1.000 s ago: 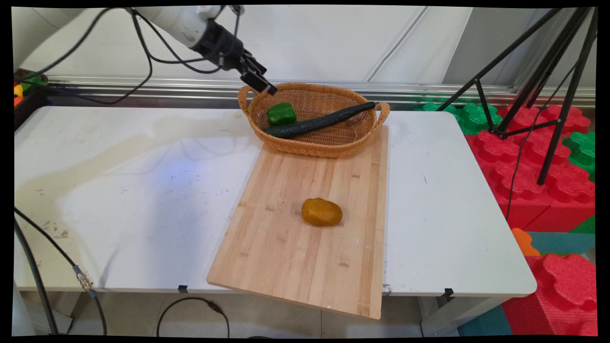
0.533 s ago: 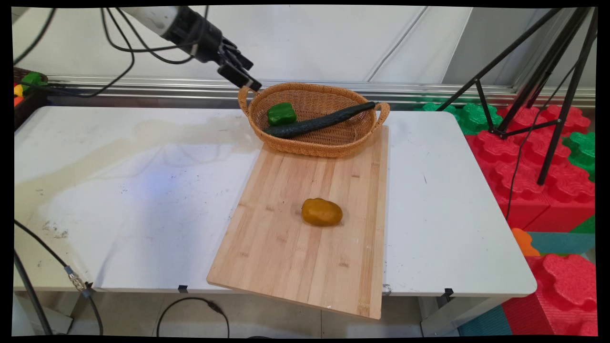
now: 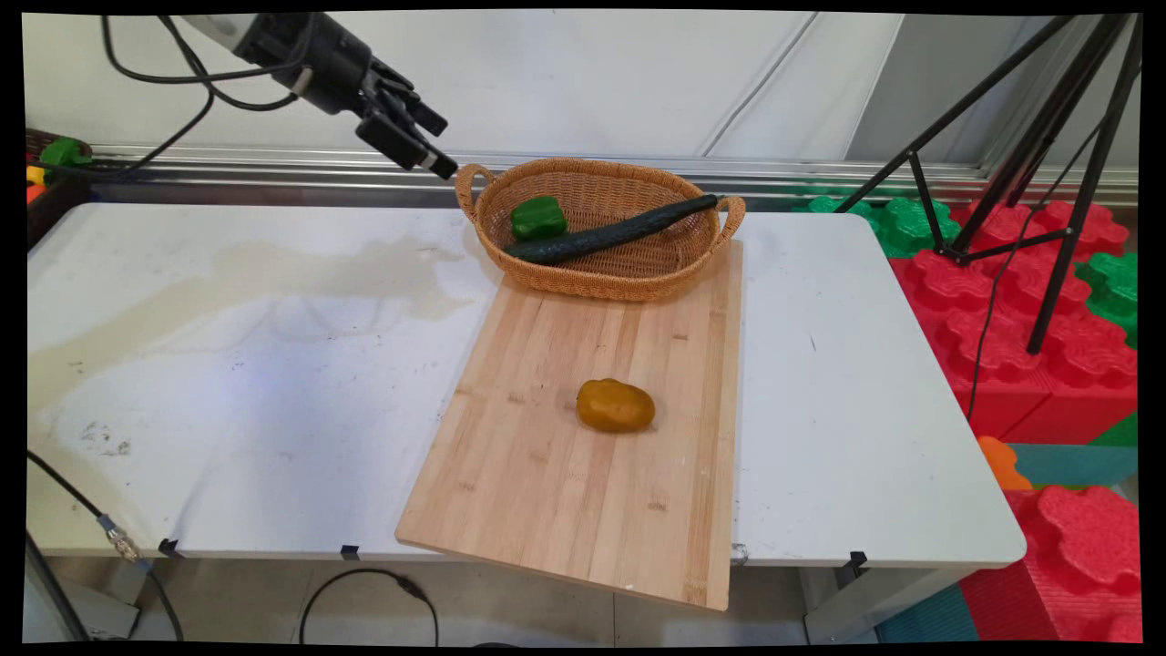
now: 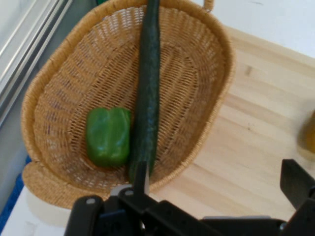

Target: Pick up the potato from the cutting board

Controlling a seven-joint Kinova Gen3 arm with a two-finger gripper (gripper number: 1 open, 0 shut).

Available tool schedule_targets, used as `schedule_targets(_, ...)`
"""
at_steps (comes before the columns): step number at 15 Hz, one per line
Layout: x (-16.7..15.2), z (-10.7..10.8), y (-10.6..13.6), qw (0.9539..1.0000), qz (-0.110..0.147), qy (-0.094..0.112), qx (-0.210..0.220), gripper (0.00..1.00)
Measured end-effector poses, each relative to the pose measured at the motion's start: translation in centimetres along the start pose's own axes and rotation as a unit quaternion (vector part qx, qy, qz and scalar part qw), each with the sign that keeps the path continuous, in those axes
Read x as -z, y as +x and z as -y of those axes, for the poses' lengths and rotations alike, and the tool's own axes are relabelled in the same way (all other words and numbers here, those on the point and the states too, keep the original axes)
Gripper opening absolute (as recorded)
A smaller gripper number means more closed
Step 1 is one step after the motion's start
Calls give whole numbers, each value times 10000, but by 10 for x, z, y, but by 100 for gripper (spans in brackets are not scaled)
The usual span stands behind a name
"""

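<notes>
The hand [image 3: 419, 137] is hanging in the upper left of the frame, above the back edge of the desk [image 3: 228, 364] and just left of the wicker basket [image 3: 601, 273], touching nothing. In the hand view its two fingers are standing well apart with nothing between them, so it is spread and holding nothing. It is tilting down and to the right, so its camera is looking into the basket.

The basket is sitting at the far end of the wooden cutting board [image 3: 583, 474], its near rim overlapping the board's top edge. Inside it, a green bell pepper [image 4: 108, 136] is lying on the weave near the left handle, touching a long dark cucumber [image 4: 147, 93]. The cucumber looks too long to lie flat, so it is resting slantwise, one end down in the bowl beside the pepper and the other propped up over the rim by the right handle.

Lower in the frame, near the middle of the board and well apart from the basket, a yellow-brown potato [image 3: 616, 405] is lying on its side. The board is running down to the desk's near edge, its lower corner jutting a little past it.

To the right of the desk, red and green foam blocks [image 3: 1029, 301] are piled on the floor, with a black tripod [image 3: 1038, 137] standing over them.
</notes>
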Motion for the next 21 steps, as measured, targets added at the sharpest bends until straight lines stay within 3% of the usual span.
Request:
schedule_targets(6, 12, -21, 3, 9996, -33, -207, -171, 100)
schedule_targets(11, 3, -44, 11, 9960, 6, -444, -777, 100)
schedule_targets(14, -9, -59, 15, 9918, 72, -596, -1125, 100)
schedule_targets(21, -69, -107, 13, 9744, 479, -1102, -1900, 100)
